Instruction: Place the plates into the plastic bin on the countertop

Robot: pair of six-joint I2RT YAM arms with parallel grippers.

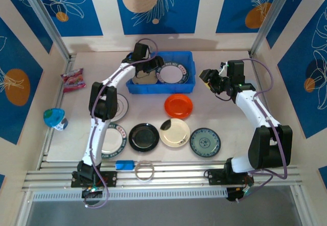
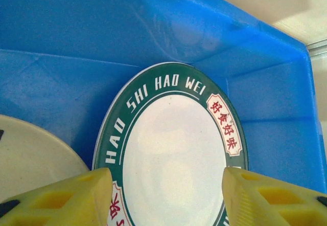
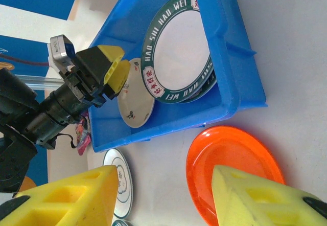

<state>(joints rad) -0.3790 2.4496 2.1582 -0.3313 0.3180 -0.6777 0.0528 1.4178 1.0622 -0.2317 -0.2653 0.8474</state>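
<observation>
bin: the plastic bin (image 1: 168,88) sits at the far end of the countertop (image 1: 219,114), everything else below is placed off it

already in the bin: green-rimmed plate (image 2: 173,159) at its right end, and the right wrist view shows what looks like another rim under it, so maybe a stack of two. A small cream plate (image 3: 135,100) is at the bin's left end, just beside the green one

left gripper: left gripper (image 2: 164,179) hangs over the inside of the bin, fingers part open, the green-rimmed plate's edge between them

right gripper: right gripper (image 3: 163,174) is off the bin's right end, also part open but empty, looking down at the orange plate

not in yet: orange plate (image 1: 179,106) just in front of the bin. Further toward the arm bases there's a row: black plate (image 1: 143,136), cream-and-dark plate (image 1: 174,132), teal plate (image 1: 205,142). Two white patterned ones sit off the bin's front left corner, partly under the left arm: upper white plate (image 1: 121,107) and lower white plate (image 1: 116,139)

progress guess: two or three in, six to go, so roughly a third done

likely next: orange looks like the right arm's pick, it's the closest
</observation>
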